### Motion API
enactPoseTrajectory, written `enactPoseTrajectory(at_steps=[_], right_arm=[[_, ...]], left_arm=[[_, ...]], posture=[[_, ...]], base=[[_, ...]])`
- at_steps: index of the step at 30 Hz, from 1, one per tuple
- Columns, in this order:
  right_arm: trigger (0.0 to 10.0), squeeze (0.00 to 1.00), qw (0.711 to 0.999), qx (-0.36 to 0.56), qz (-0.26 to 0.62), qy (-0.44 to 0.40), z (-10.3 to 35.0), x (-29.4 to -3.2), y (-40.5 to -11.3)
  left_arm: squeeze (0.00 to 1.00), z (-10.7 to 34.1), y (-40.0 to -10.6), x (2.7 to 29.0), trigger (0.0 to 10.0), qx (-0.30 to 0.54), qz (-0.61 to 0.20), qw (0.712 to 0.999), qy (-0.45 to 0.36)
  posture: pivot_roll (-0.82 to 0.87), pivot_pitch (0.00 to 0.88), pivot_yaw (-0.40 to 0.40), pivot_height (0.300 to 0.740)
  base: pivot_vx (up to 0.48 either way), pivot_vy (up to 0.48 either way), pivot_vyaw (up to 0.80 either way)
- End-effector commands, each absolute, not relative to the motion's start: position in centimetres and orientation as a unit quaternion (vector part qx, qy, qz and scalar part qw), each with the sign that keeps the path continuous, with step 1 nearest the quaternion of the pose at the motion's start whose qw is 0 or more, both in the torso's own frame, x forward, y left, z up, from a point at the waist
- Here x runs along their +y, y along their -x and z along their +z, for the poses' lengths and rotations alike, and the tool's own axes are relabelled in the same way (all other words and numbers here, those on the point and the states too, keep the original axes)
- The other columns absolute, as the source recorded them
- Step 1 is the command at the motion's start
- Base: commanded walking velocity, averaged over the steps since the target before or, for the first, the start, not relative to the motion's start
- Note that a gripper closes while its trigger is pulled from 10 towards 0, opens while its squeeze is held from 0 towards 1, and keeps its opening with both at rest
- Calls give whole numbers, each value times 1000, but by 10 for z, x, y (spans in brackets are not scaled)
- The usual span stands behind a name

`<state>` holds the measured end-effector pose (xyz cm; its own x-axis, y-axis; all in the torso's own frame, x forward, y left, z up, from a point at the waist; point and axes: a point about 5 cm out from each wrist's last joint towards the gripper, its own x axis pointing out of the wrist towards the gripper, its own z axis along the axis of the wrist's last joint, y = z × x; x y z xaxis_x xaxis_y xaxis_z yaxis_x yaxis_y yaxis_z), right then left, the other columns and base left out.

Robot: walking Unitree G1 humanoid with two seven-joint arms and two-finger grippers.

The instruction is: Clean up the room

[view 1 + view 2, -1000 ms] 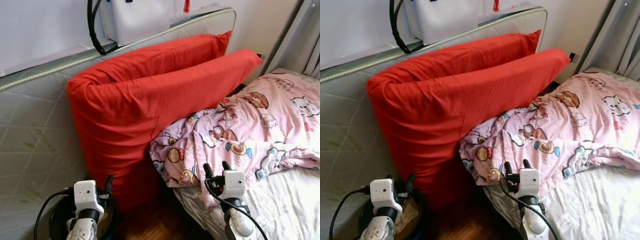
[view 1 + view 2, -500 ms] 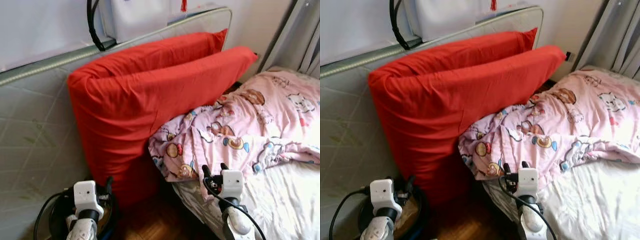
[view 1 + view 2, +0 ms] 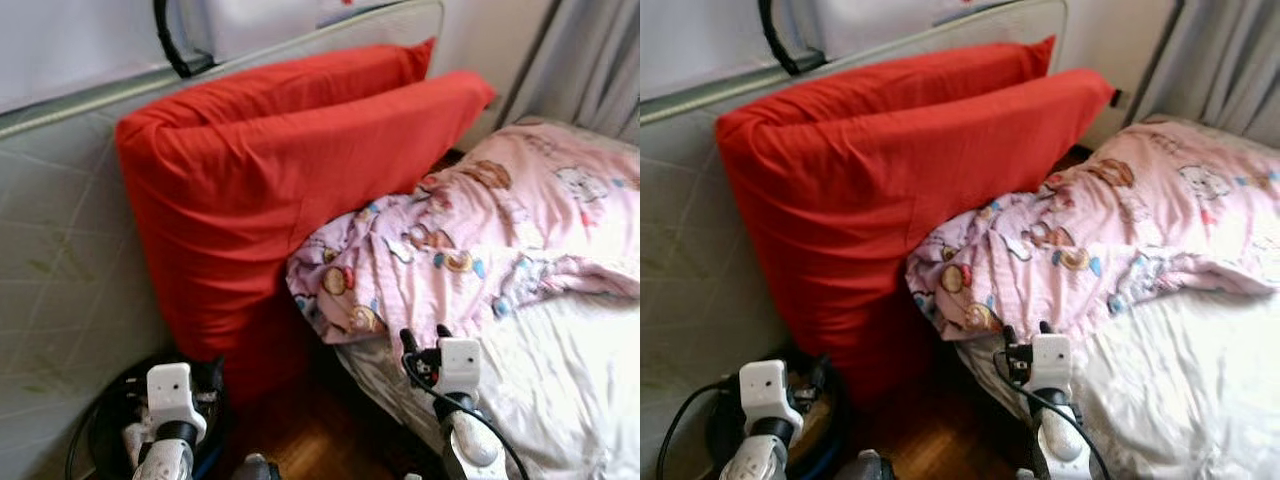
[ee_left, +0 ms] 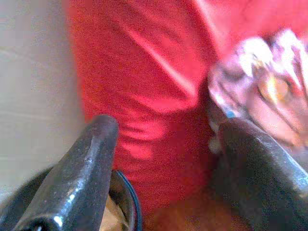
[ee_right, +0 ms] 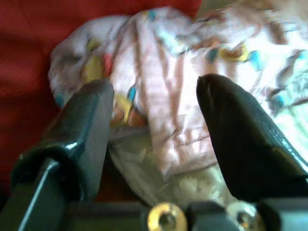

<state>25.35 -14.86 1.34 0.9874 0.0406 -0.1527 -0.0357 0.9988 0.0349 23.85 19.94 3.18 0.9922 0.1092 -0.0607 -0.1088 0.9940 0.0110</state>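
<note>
One big red cushion (image 3: 270, 180), folded double, leans upright against a standing grey mattress (image 3: 60, 260). A crumpled pink cartoon-print blanket (image 3: 470, 240) lies on the bed's white sheet (image 3: 560, 390), its corner hanging over the bed edge next to the cushion. My right gripper (image 3: 422, 338) is open just below that hanging corner, and the blanket (image 5: 163, 86) lies ahead of its fingers (image 5: 82, 139). My left gripper (image 4: 168, 183) is open low by a black bin (image 3: 110, 400), facing the red cushion (image 4: 144, 82). Nothing is held in either gripper.
Wooden floor (image 3: 310, 440) forms a narrow gap between the cushion and the bed. Grey curtains (image 3: 590, 60) hang behind the bed at the right. A white bag with a black strap (image 3: 165, 40) sits on top of the mattress. Cables lie around the bin.
The whole picture has shifted up and to the left, so the camera has moved. Both grippers stay open and have moved lower; the cushion and blanket lie as before.
</note>
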Motion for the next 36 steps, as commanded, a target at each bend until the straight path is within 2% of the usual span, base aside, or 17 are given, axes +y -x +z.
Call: enactPoseTrajectory(at_steps=[1, 18, 32, 36], right_arm=[[10000, 0, 997, 71, 26, -18, 16, -145, -257], [10000, 0, 996, 83, 33, -16, 12, -143, -258], [10000, 0, 995, 88, 38, -19, 10, -142, -261], [10000, 0, 994, 96, 42, -16, 8, -141, -261]], left_arm=[[0, 21, -228, 204, 10000, 62, 65, 996, -6], [0, 23, -229, 203, 10000, 65, 60, 996, -6], [0, 23, -230, 202, 10000, 69, 55, 996, -8], [0, 22, -230, 202, 10000, 70, 55, 996, -8]], posture=[[-37, 82, 18, 660], [-35, 83, 24, 660], [-33, 88, 26, 650], [-35, 89, 26, 635]], base=[[0, 0, 0], [0, 0, 0], [0, 0, 0], [0, 0, 0]])
